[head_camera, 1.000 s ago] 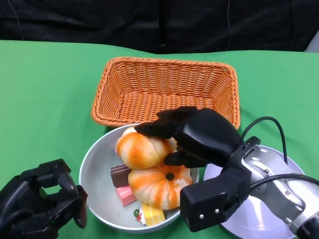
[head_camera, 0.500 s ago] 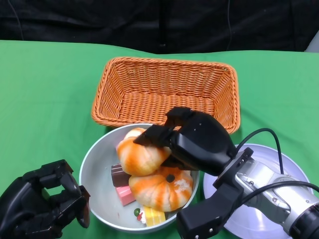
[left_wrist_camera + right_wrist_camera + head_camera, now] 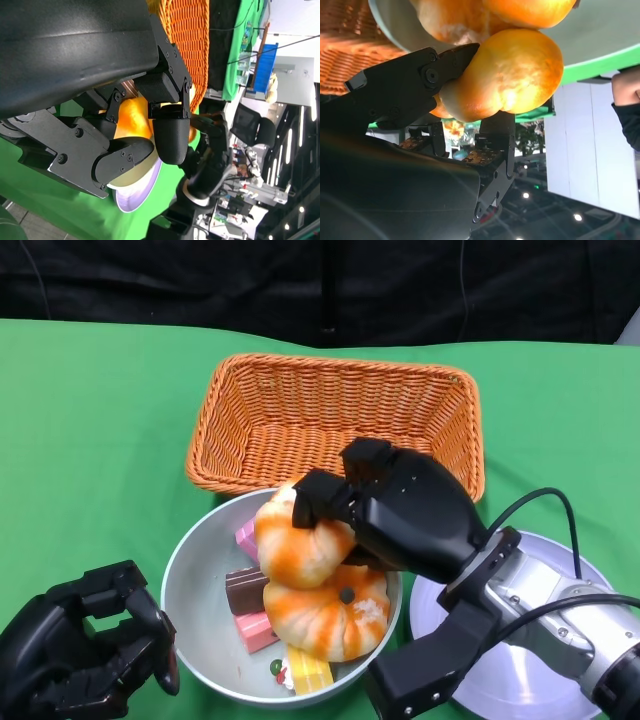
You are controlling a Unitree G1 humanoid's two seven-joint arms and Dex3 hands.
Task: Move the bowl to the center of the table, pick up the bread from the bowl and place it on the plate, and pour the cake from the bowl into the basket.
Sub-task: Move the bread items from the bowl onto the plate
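The green cloth-covered table [image 3: 90,430] fills most of the head view, with a black backdrop along its far edge; toward the far middle of it sits the rectangular orange wicker basket [image 3: 335,420], with nothing visible inside it; just in front of the basket, touching or nearly touching its near rim, stands the round pale grey bowl [image 3: 195,570]; to the bowl's right, partly hidden under the silver right forearm [image 3: 560,615], lies the round white plate [image 3: 540,680], its rim close beside the bowl.

The black right hand [image 3: 385,510] reaches over the bowl from the right and grasps the upper round orange-and-white bread roll [image 3: 300,545], its fingers [image 3: 325,495] curled over the roll's far side; the right wrist view shows the same roll [image 3: 512,75] pinched between black fingers, just clear of the bowl's rim; this roll rests against, or sits just above, a second round orange bread roll [image 3: 325,615] lying in the bowl.

The black left hand [image 3: 85,655] sits at the near left just beside the bowl's rim, fingers curled inward with nothing in them.

Small cake pieces lie on the bowl's floor: a brown chocolate slice [image 3: 245,590], a pink block [image 3: 255,630], another pink piece [image 3: 245,537] behind the held roll, and a yellow striped slice [image 3: 305,672] at the near rim.
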